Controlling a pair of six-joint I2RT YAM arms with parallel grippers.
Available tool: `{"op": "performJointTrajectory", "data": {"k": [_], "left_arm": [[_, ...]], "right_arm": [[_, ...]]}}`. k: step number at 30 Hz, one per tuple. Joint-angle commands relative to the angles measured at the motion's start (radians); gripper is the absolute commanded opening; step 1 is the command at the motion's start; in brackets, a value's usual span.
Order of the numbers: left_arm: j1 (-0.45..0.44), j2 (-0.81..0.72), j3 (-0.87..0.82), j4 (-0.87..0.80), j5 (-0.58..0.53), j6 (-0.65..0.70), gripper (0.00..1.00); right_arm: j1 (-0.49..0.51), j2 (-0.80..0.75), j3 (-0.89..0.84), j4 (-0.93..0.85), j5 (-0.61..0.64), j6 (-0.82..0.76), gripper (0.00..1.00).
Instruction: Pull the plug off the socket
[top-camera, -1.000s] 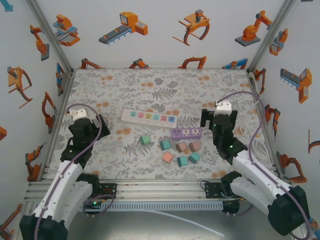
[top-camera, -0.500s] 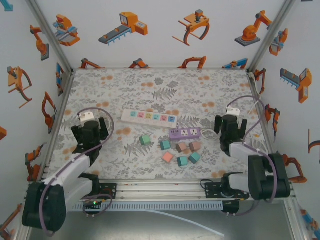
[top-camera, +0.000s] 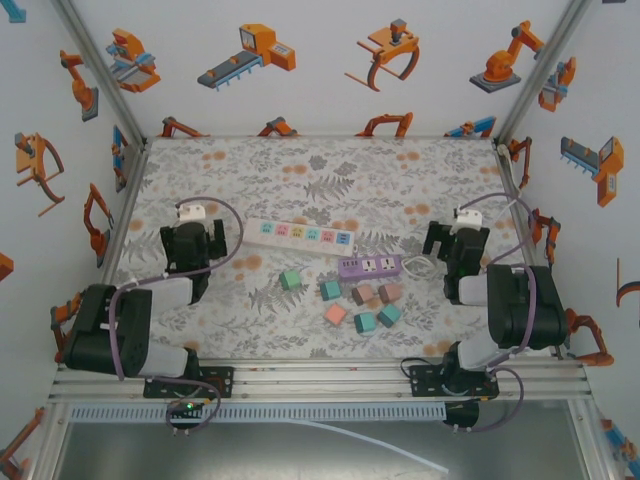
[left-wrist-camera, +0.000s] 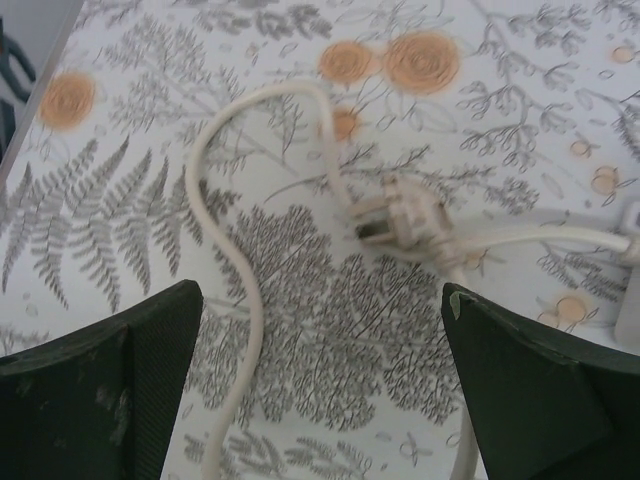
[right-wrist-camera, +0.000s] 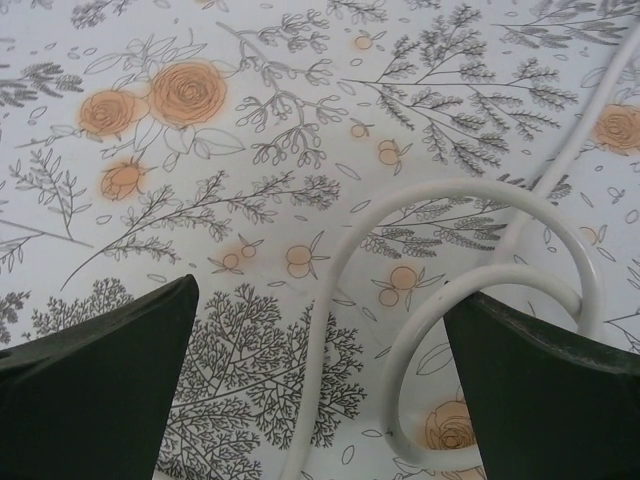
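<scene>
A white plug (left-wrist-camera: 402, 221) lies loose on the patterned cloth in the left wrist view, in no socket, and its white cable (left-wrist-camera: 228, 208) loops toward the camera. My left gripper (left-wrist-camera: 320, 296) hangs open just short of it, holding nothing. From above, this left gripper (top-camera: 190, 245) sits left of the white power strip (top-camera: 300, 235). The right gripper (top-camera: 455, 248) is right of the purple power strip (top-camera: 372, 266). That right gripper (right-wrist-camera: 322, 292) is open over coils of white cable (right-wrist-camera: 470, 290).
Several small coloured blocks (top-camera: 352, 302) lie scattered in front of the purple strip. Printed walls close in the table on the left, right and back. Both arms are folded low near their bases (top-camera: 180, 365).
Both arms have folded back and down toward their bases. The left gripper has shifted slightly right and away, the right gripper slightly right. Both stay open; the purple strip moved slightly left.
</scene>
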Motion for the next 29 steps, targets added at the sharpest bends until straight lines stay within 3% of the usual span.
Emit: {"op": "performJointTrajectory", "data": {"k": [1, 2, 3, 5, 7, 8, 10, 12, 14, 16, 29], "left_arm": [[0.031, 0.098, -0.022, 0.265, 0.064, 0.074, 0.97], [0.051, 0.085, -0.022, 0.226, 0.072, 0.033, 0.97], [0.098, 0.061, -0.015, 0.153, 0.166, -0.007, 0.97], [0.146, 0.177, -0.024, 0.332, 0.221, -0.016, 0.97], [0.16, 0.103, 0.032, 0.084, 0.239, -0.058, 0.97], [0.167, 0.15, -0.005, 0.248, 0.256, -0.042, 0.97], [0.165, 0.112, 0.02, 0.121, 0.251, -0.052, 0.97], [0.164, 0.147, -0.005, 0.238, 0.25, -0.04, 0.97], [0.161, 0.117, 0.013, 0.146, 0.242, -0.048, 0.97], [0.161, 0.135, 0.001, 0.203, 0.242, -0.042, 0.97], [0.161, 0.125, 0.008, 0.172, 0.241, -0.045, 0.97]], "right_arm": [[-0.002, -0.003, -0.007, 0.062, 0.104, 0.05, 0.99], [-0.002, -0.005, -0.007, 0.061, 0.11, 0.052, 0.99], [-0.002, -0.004, -0.006, 0.06, 0.107, 0.052, 0.99], [-0.002, -0.004, 0.004, 0.045, 0.096, 0.049, 0.99], [-0.002, -0.002, 0.02, 0.016, 0.087, 0.046, 0.99], [-0.002, -0.002, 0.026, 0.006, 0.081, 0.044, 0.99], [-0.002, 0.0, 0.034, -0.006, 0.058, 0.036, 0.99], [-0.002, 0.001, 0.038, -0.013, 0.048, 0.031, 0.99], [-0.002, 0.001, 0.039, -0.015, 0.046, 0.03, 0.99], [-0.002, 0.0, 0.04, -0.017, 0.039, 0.027, 0.99], [0.0, 0.0, 0.053, -0.043, -0.009, 0.004, 0.99]]}}
